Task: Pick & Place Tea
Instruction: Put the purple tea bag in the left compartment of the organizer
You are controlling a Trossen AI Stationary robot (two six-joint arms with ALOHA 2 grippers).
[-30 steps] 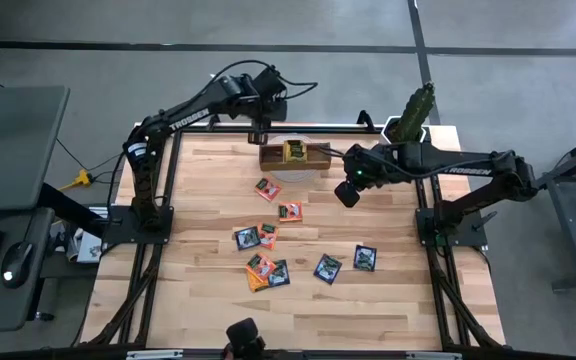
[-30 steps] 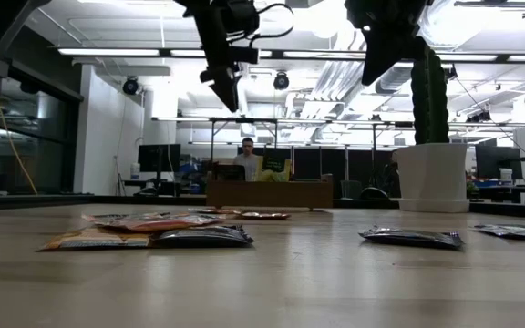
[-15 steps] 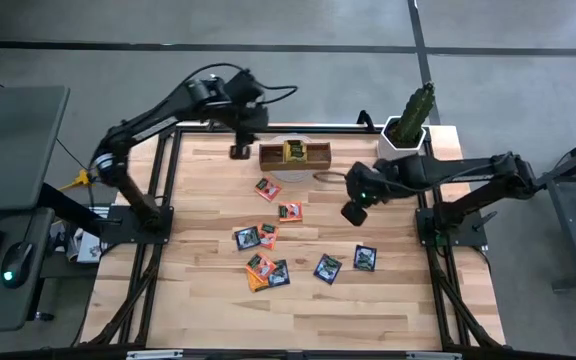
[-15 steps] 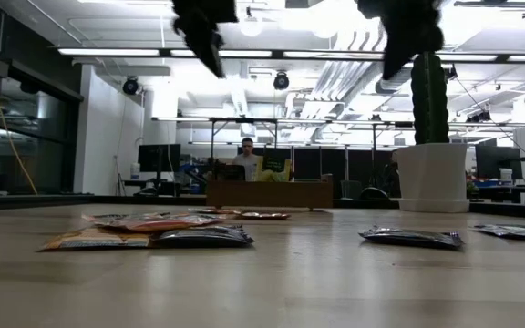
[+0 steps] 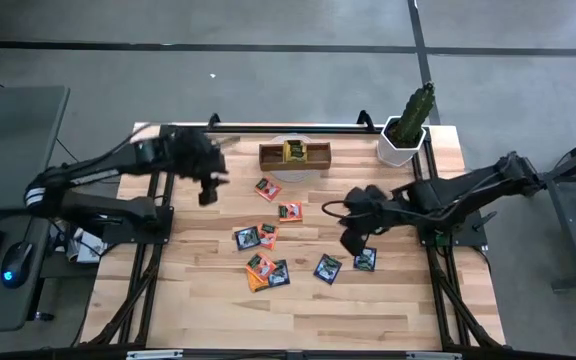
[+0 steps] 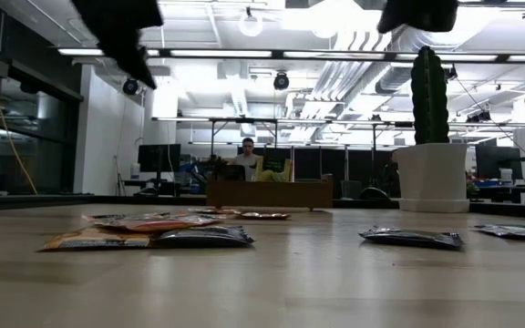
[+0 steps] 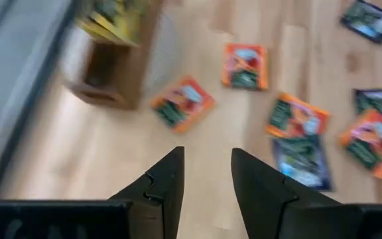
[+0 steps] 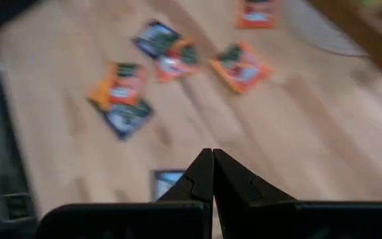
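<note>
Several tea sachets, orange and dark blue-black, lie flat and scattered on the wooden table (image 5: 208,290), among them an orange one (image 5: 289,211) and a dark one (image 5: 327,267). Yellow-green sachets (image 5: 294,151) stand in the middle compartment of the brown tray (image 5: 273,157) by the far edge. My left gripper (image 5: 208,192) hangs open above the table's left part, left of the sachets; its wrist view shows the gap (image 7: 207,179) and orange sachets (image 7: 183,103) beyond. My right gripper (image 5: 352,240) is shut (image 8: 212,166) and empty above the right part, close to a dark sachet (image 5: 365,258).
A cactus in a white pot (image 5: 405,125) stands at the far right corner, right of the tray. Bare wood lies along the near edge (image 5: 298,320) and on the left side. In the low view a person (image 6: 248,159) sits in the room behind the tray (image 6: 269,193).
My left gripper has swung from above the tray's left end toward the table's left and near side. My right gripper has moved from beside the tray toward the near edge and now hangs by the dark sachets. No sachet has moved.
</note>
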